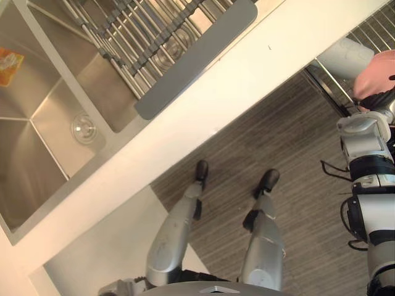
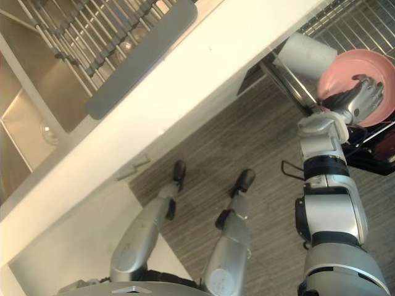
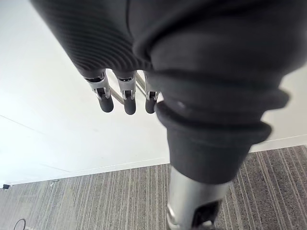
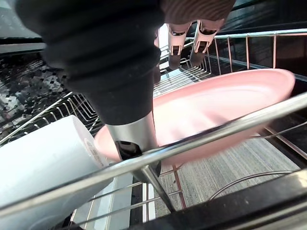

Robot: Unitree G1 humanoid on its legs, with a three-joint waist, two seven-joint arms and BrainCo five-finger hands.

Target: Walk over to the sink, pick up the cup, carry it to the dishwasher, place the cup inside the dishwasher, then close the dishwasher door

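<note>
Pink plate [image 2: 352,65] partly behind the right robot hand [image 2: 357,98]

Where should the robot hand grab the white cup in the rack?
Around its round side wall, coming from above. The white cup lies on its side in the wire rack, with the pink plate close beside it, so the top is freest.

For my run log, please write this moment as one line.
right hand: open, over pink plate in rack | cup: lying on its side in rack beside plate | left hand: idle, open
</note>
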